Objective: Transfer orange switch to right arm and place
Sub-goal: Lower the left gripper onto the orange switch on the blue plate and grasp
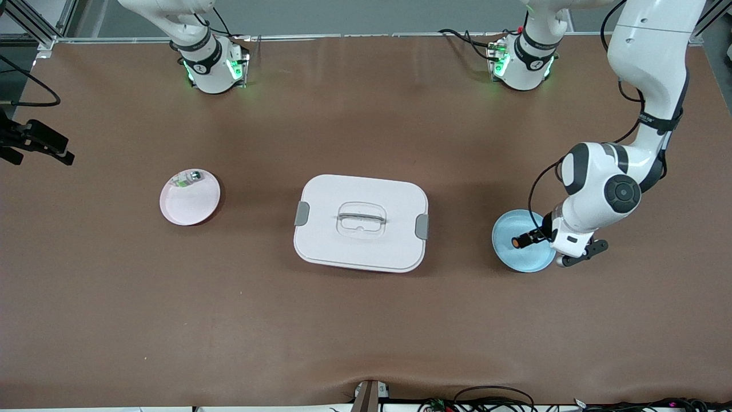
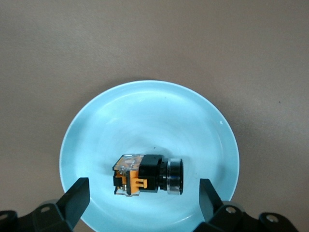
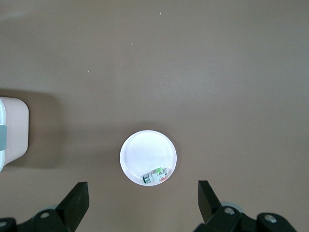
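Observation:
The orange switch point(image 1: 521, 241) lies on its side on the light blue plate point(image 1: 514, 224) toward the left arm's end of the table. In the left wrist view the switch point(image 2: 147, 174) shows a black body, an orange clip and a silver ring on the plate point(image 2: 145, 116). My left gripper point(image 2: 142, 193) is open just above the plate, one finger on each side of the switch, not touching it. My right gripper point(image 3: 142, 198) is open and empty, high over the table beside the pink plate point(image 3: 145, 150).
A white lidded box point(image 1: 343, 191) with a handle stands mid-table; its edge shows in the right wrist view point(image 3: 12, 133). The pink plate point(image 1: 191, 207) holds a small clear, greenish-silver part point(image 1: 189, 179). A black device point(image 1: 35, 143) juts in at the right arm's end.

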